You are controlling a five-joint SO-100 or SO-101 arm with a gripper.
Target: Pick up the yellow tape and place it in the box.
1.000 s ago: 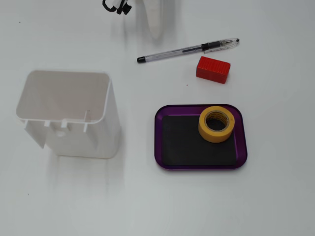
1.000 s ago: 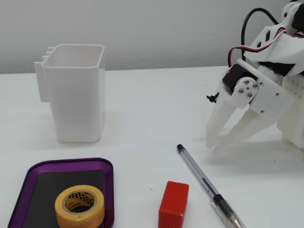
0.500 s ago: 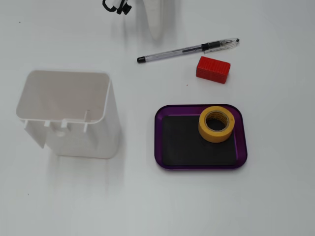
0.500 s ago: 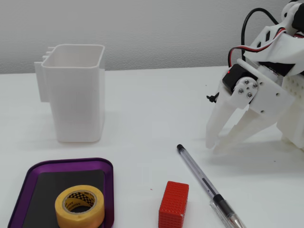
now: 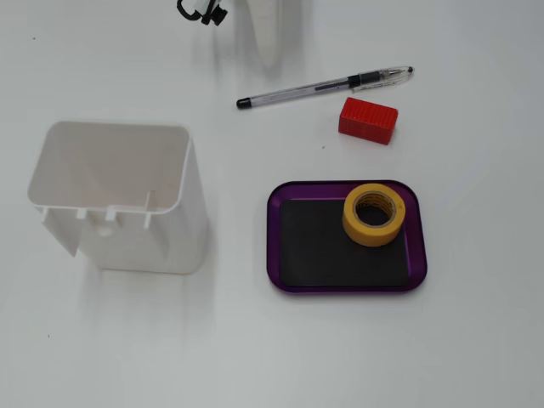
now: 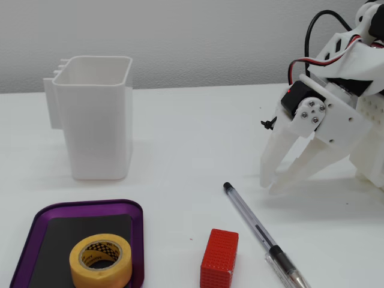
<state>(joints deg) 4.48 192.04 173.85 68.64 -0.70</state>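
Note:
The yellow tape (image 5: 373, 216) is a small ring that lies flat on the upper right part of a purple tray (image 5: 275, 246). It also shows in a fixed view (image 6: 101, 261) at the bottom left. The white box (image 5: 144, 242) stands open-topped and empty, left of the tray; it also shows in a fixed view (image 6: 99, 126) at the back left. My gripper (image 6: 269, 186) hangs tips down just above the table at the right, fingertips together and holding nothing, far from the tape. Only its white tip (image 5: 270, 55) shows at the top edge of a fixed view.
A pen (image 5: 323, 87) lies between the gripper and the tray. A red block (image 5: 368, 120) stands just above the tray's upper right corner. In a fixed view the pen (image 6: 258, 231) and the block (image 6: 219, 258) lie in front of the gripper.

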